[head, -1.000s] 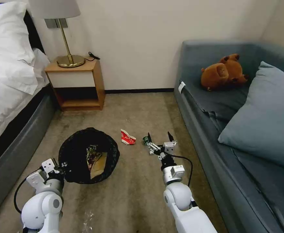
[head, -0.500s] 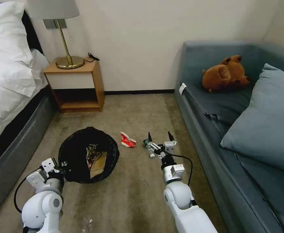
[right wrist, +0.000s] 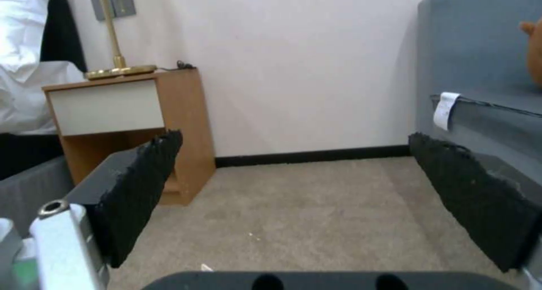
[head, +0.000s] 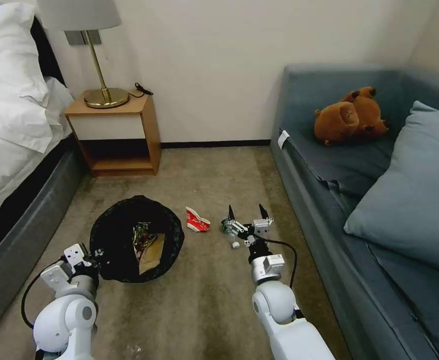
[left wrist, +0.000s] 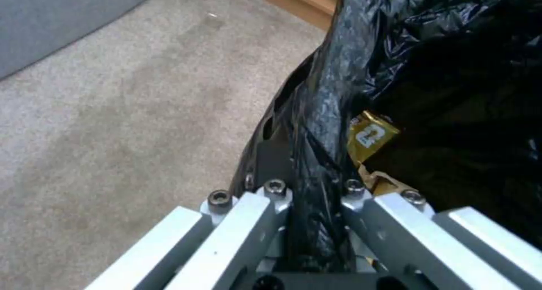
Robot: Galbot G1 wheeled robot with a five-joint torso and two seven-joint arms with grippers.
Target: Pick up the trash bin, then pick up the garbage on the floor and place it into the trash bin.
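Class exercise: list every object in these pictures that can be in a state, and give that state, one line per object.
trash bin: upright, rim clamped by the left gripper.
right gripper: jaws open, above the bottle.
bottle: lying on the carpet.
red-and-white carton: crushed, on the carpet.
paper bag: inside the bin.
snack wrapper: inside the bin.

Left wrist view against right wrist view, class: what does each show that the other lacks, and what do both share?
Left wrist alone: the left gripper shut on the bin rim, with a gold wrapper inside the black bag. Right wrist alone: the right gripper open, the lamp, the wall, the sofa. Both: the carpet and the wooden nightstand.
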